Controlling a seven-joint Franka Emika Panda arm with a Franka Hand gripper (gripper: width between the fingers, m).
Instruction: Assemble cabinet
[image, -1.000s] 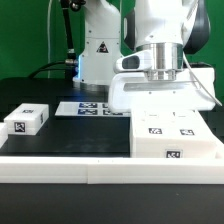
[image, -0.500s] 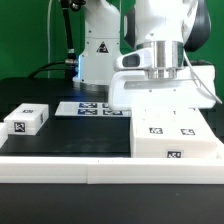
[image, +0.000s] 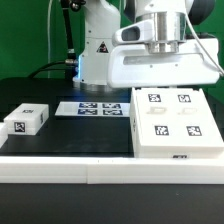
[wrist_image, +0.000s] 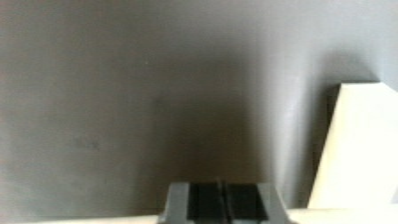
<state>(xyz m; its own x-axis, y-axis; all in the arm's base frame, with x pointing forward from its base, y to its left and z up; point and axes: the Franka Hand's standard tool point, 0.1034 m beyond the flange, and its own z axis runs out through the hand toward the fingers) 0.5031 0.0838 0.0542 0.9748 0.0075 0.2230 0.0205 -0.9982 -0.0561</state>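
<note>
The cabinet (image: 172, 120) is a large white box on the exterior view's right. It is tilted up, so its broad face with several black-and-white tags shows. The arm's white hand (image: 160, 65) hangs just above the cabinet's far edge, which hides the fingers. In the wrist view my gripper (wrist_image: 217, 205) shows dark pads nearly together with only a thin pale line between them. A grey surface fills most of that view, with a white part's edge (wrist_image: 365, 150) beside it.
A small white tagged block (image: 27, 120) lies at the exterior view's left. The marker board (image: 95, 108) lies flat behind the middle of the black mat. A long white border rail (image: 90, 165) runs along the front. The robot base (image: 95, 50) stands at the back.
The hand has risen and the cabinet's far edge has come up with it. The cabinet's tagged face now tilts toward the camera. The small block has not moved.
</note>
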